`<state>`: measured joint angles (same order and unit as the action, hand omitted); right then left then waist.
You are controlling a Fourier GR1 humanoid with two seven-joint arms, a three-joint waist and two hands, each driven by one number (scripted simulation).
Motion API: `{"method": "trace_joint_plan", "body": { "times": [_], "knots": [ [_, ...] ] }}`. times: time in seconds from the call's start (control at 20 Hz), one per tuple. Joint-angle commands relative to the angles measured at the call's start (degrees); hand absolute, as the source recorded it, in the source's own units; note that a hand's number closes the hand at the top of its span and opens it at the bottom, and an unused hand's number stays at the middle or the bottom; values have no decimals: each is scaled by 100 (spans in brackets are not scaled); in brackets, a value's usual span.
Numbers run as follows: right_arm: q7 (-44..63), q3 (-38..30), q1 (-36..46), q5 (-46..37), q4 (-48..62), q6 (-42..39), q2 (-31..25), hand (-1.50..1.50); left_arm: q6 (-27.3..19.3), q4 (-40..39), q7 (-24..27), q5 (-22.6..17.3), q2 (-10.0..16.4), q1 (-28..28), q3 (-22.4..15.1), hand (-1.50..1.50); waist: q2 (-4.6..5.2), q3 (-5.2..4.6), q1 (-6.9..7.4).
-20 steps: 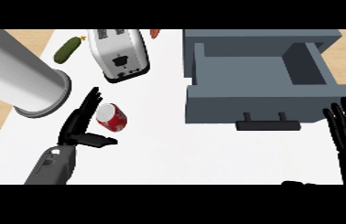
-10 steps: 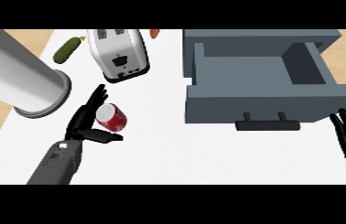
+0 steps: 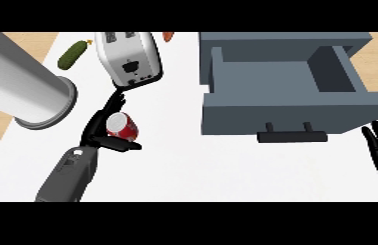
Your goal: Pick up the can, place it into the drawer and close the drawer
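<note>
The left hand (image 3: 96, 130) is open beside the can (image 3: 122, 126) near the table's (image 3: 221, 171) left edge, so only reaching looks done; grasping it, placing it in the open drawer (image 3: 280, 114) and closing remain.

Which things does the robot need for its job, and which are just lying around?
For the job: can, left hand open beside it, open drawer.
Just lying about: toaster, cucumber, big grey cylinder.
</note>
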<state>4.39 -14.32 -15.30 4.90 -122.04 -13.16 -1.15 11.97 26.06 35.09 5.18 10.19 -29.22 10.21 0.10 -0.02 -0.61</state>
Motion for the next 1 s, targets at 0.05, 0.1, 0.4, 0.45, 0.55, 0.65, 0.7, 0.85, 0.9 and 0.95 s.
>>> {"method": "trace_joint_plan", "body": {
  "times": [0.05, 0.1, 0.4, 0.45, 0.55, 0.65, 0.7, 0.85, 0.9, 0.95],
  "knots": [
    [419, 72, 47, 15, -426, 44, 14, -150, -26, -158, 163, 33, -193, -173, -64, -150, -2, -2, 1],
    [-124, -318, -38, 271, 166, -191, -105, -150, -48, -275, 161, 6, -165, -334, -5, 150, 2, -1, -10],
    [365, -60, 300, 10, 23, 100, -27, -150, 144, 31, 26, -124, -435, -164, -85, 150, -8, 1, 32],
    [7, -61, -63, -12, -136, -32, 91, -150, 341, 474, -55, -207, -425, 101, -146, 150, -20, 3, 46],
    [126, -110, -49, 85, -255, -7, 88, -150, 304, 255, 27, -194, -470, -2, -139, 150, -10, 1, 21],
    [242, -303, -156, 257, -409, -85, -31, -150, 360, 424, -160, -256, -427, -115, -130, 150, -12, 1, 16],
    [98, -394, 91, 260, -20, -32, -67, -150, 490, 782, -357, -331, -506, 1, -197, 150, -17, 3, 43],
    [78, -239, -398, 292, -429, -148, 111, -150, 403, 1322, -565, -388, -680, 94, -307, 150, -21, 3, 31],
    [261, 107, -150, -7, -367, 202, 112, -150, 274, 1536, -790, -555, -599, 118, -147, 150, -20, 3, 53],
    [338, -224, 35, 188, -320, 47, -10, -150, -268, 1702, -820, -517, -878, 347, -141, 150, -28, 4, 80]
  ]
}}
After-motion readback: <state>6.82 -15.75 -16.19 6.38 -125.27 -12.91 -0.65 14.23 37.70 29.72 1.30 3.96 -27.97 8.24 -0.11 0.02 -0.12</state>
